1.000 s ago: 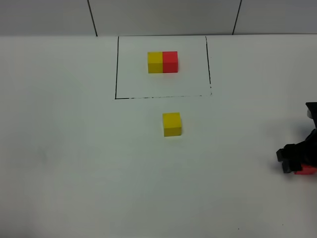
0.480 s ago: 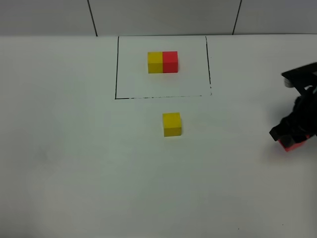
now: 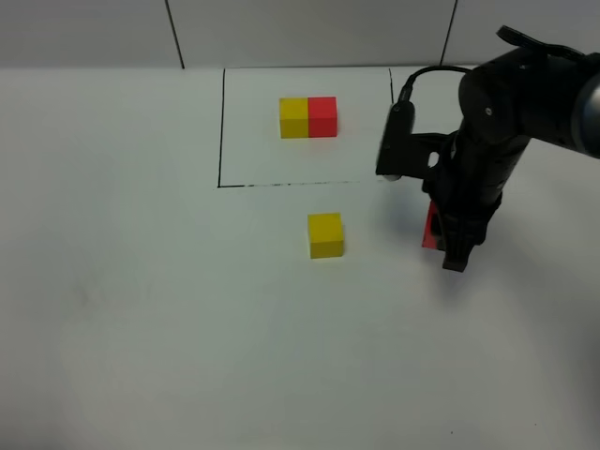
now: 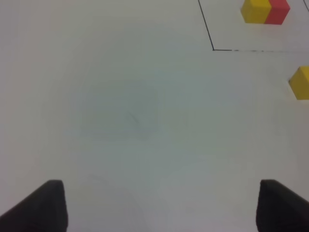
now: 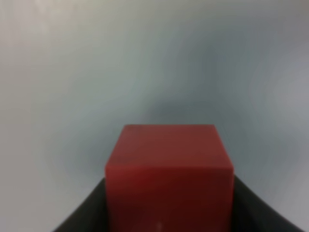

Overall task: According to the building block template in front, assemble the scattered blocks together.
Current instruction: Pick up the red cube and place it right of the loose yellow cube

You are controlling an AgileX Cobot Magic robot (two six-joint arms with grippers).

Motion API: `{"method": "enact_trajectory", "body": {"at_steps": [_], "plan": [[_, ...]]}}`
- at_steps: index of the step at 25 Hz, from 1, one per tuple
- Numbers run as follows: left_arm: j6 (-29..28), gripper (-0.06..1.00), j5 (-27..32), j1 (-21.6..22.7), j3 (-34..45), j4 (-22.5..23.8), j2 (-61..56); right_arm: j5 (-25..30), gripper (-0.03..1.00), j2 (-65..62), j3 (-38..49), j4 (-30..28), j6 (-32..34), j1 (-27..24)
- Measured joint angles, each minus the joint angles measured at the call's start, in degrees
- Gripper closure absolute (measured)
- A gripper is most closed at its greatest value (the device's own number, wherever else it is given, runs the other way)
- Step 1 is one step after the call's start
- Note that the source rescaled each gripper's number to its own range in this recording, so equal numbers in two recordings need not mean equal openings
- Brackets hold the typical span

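Well apart: red block, yellow block

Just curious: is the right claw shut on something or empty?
Shut: the right gripper clamps the red block from both sides.

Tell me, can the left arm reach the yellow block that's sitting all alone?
Probably yes. The left gripper is open and empty, and only bare table lies between it and the lone yellow block. The right gripper, shut on the red block, is on that block's other side.
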Motion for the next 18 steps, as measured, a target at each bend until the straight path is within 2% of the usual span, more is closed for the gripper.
{"method": "enact_trajectory", "body": {"at_steps": [5, 18], "plan": [[0.0, 0.14, 0.0, 0.0, 0.0, 0.0, 0.0, 4.2, 0.95, 4.8, -6.6, 1.4, -4.9, 1.0], [0.0, 0.14, 0.0, 0.0, 0.0, 0.0, 0.0, 9.1, 0.95, 14.8, -19.8, 5.2, -12.4, 2.8]]}}
